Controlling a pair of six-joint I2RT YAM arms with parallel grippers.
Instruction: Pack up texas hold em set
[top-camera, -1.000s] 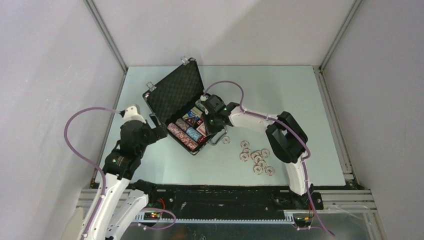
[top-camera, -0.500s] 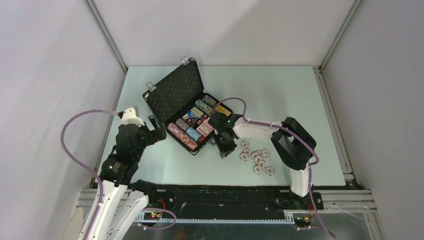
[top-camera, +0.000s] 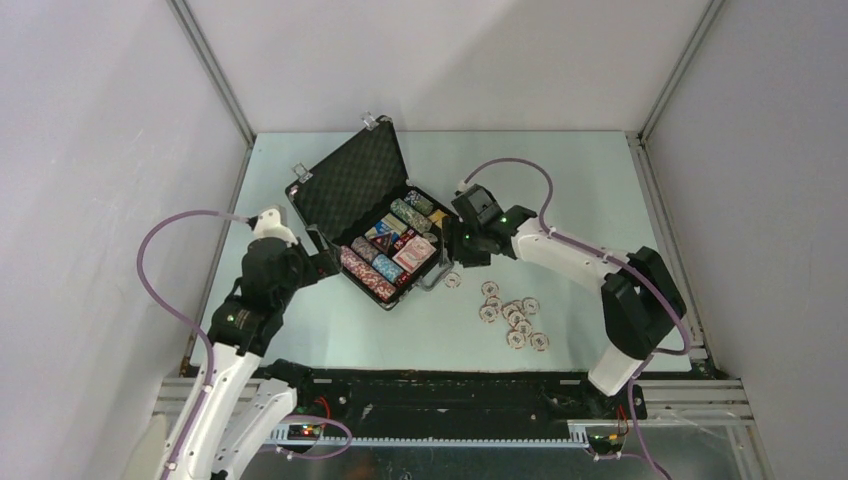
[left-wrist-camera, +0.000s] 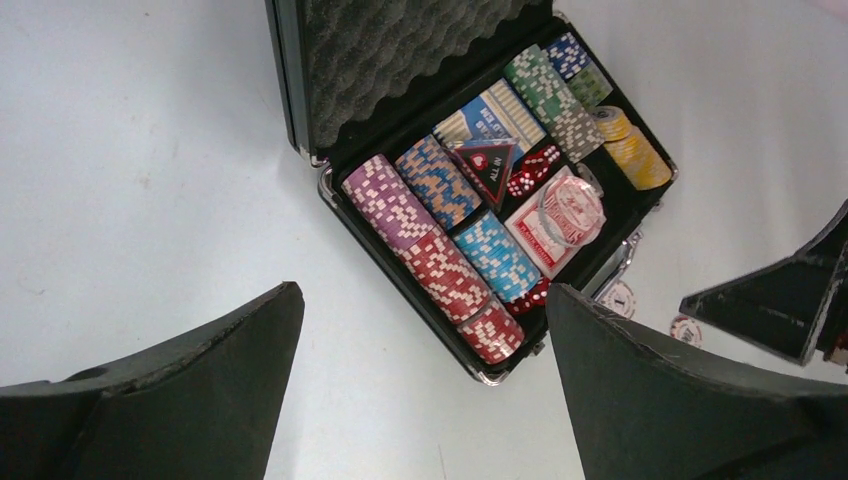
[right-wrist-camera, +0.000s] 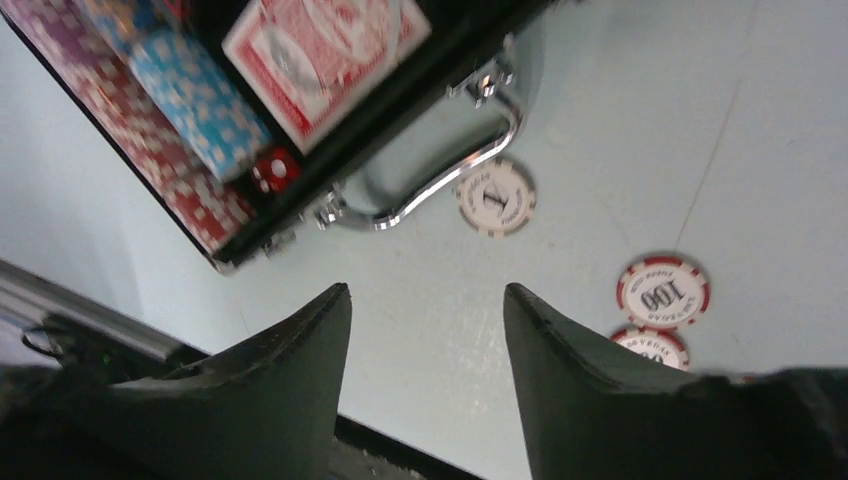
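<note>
Release by right gripper (right-wrist-camera: 425, 288) beside case (top-camera: 350, 185) handle (right-wrist-camera: 455, 180).
It swung from over the case's right edge out to beside the handle, jaws went from pinched to parted, nothing between them. A pale chip (left-wrist-camera: 566, 208) lay flat on the red deck (left-wrist-camera: 540, 245) inside the case, likely the drop. Empty left gripper (left-wrist-camera: 422, 288) hung released off the case's near left corner. Chips remained on the table (top-camera: 580, 200) right of the case, lid up, so packing was unfinished.

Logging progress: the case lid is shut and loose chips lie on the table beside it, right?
No. The top view shows the case lid open, foam lining exposed. Loose chips do lie on the table beside it.
</note>
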